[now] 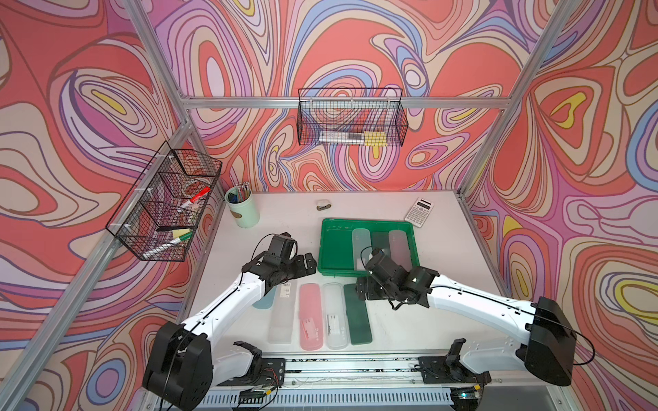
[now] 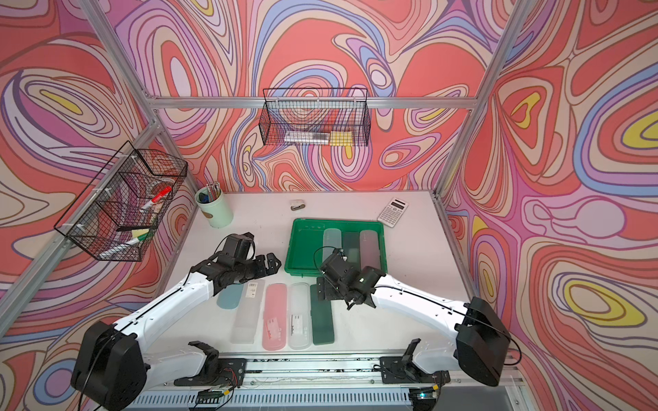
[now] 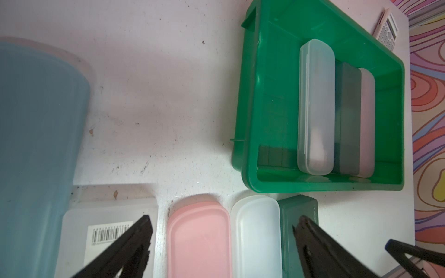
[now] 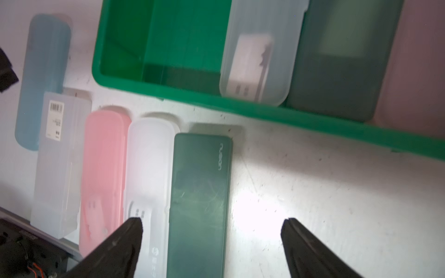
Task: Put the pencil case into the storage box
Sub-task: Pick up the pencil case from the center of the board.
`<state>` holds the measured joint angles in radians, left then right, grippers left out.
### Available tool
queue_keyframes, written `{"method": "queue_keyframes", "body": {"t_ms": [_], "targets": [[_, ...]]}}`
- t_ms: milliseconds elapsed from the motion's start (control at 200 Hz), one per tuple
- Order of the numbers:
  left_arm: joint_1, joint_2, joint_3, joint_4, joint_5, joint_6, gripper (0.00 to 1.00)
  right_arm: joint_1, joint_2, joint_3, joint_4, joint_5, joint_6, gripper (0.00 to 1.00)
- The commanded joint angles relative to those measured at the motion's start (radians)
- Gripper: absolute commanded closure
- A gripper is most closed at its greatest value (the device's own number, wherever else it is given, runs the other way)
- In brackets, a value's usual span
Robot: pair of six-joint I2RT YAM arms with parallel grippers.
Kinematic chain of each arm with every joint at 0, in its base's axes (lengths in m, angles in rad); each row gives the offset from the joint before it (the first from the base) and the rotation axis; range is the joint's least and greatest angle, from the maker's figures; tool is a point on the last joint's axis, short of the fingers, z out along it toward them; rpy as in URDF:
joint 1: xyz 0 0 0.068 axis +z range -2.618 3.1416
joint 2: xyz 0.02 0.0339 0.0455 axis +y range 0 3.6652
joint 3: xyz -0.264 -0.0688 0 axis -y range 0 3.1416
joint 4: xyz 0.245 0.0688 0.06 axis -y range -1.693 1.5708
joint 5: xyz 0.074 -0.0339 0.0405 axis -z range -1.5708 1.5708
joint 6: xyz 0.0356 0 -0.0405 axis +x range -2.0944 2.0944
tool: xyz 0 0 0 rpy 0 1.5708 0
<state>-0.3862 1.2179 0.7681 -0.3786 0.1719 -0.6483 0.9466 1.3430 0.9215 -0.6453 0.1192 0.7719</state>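
Left gripper [image 1: 309,264]: spread wide, empty.
Pencil case [image 4: 199,204]: dark green, lying flat outside the box, just beside a white case [image 4: 149,168].
Right gripper [image 4: 212,222]: wide, empty, poised above it.
Storage box [image 1: 336,245]: left half bare, right half taken.
Handling: likely best to straddle the width squarely, sparing the white neighbour, then lift clear of the rim.

bright green storage box [image 1: 334,247], dk green pencil case [image 1: 358,316], pink case [image 1: 311,320], swirly red/purple wall [image 1: 320,42]
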Motion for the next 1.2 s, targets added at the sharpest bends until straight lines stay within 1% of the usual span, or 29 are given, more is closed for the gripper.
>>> {"method": "queue_keyframes", "body": {"t_ms": [0,165,366,501,681,831,1011,1127,1197], "targets": [[-0.013,-0.028,-0.020,-0.039,-0.025,-0.026,0.04,0.072,0.047,-0.007,0.020,0.032,0.085,0.07],[-0.016,-0.064,-0.041,-0.049,-0.039,-0.040,0.04,0.150,0.128,0.000,0.027,0.070,0.124,0.07],[-0.016,-0.055,-0.037,-0.074,-0.046,-0.031,0.04,0.203,0.219,0.025,-0.007,0.102,0.137,0.07],[-0.015,-0.052,-0.036,-0.069,-0.046,-0.031,0.04,0.210,0.255,0.020,-0.004,0.114,0.150,0.07],[-0.016,-0.058,-0.032,-0.069,-0.040,-0.033,0.04,0.210,0.245,-0.023,-0.036,0.143,0.169,0.09],[-0.016,-0.062,-0.029,-0.070,-0.038,-0.033,0.03,0.209,0.199,-0.067,-0.058,0.158,0.170,0.10],[-0.016,-0.060,-0.030,-0.067,-0.035,-0.034,0.04,0.210,0.132,-0.088,-0.058,0.158,0.121,0.10],[-0.015,-0.059,-0.030,-0.068,-0.033,-0.036,0.04,0.210,0.135,-0.088,-0.036,0.132,0.073,0.10],[-0.016,-0.063,-0.030,-0.071,-0.036,-0.036,0.03,0.212,0.153,-0.081,-0.045,0.138,0.061,0.10]]}}
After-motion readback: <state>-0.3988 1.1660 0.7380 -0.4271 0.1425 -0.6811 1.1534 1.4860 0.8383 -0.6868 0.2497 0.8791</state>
